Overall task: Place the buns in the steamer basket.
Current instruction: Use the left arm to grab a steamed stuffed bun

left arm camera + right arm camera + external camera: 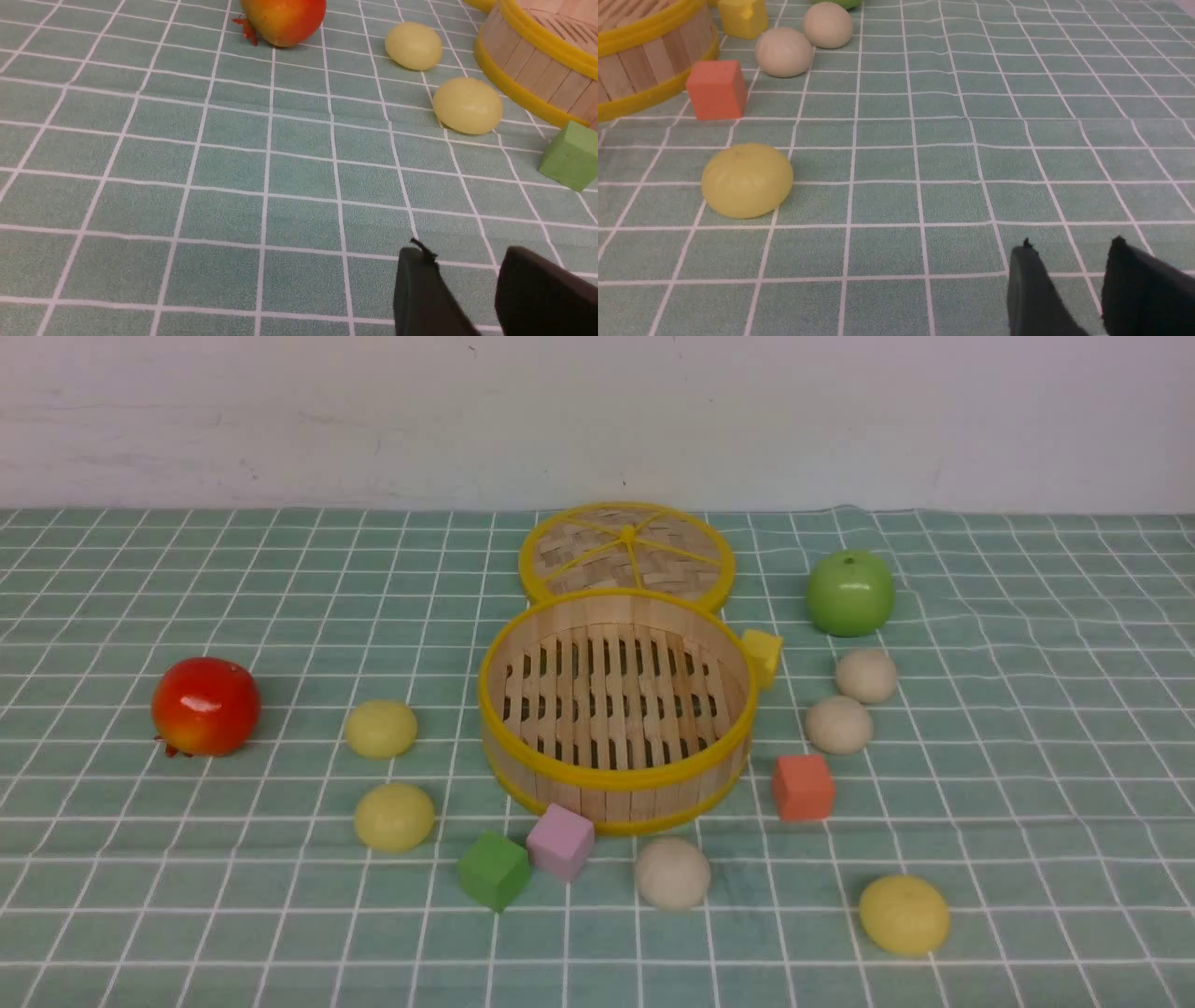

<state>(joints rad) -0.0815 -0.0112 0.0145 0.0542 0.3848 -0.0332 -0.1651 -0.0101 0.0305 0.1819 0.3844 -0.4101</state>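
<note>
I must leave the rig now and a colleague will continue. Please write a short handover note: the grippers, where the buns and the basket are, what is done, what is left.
Left gripper: open, empty.
Right gripper: open, empty.
Steamer basket: centre of the cloth, lid off, nothing inside.
Left of the basket: rear yellow bun, front yellow bun.
In front of it: near beige bun.
Right of it: rear beige bun, middle beige bun, right yellow bun.
Done: no bun placed.
Left: all six buns go into the basket.
</note>
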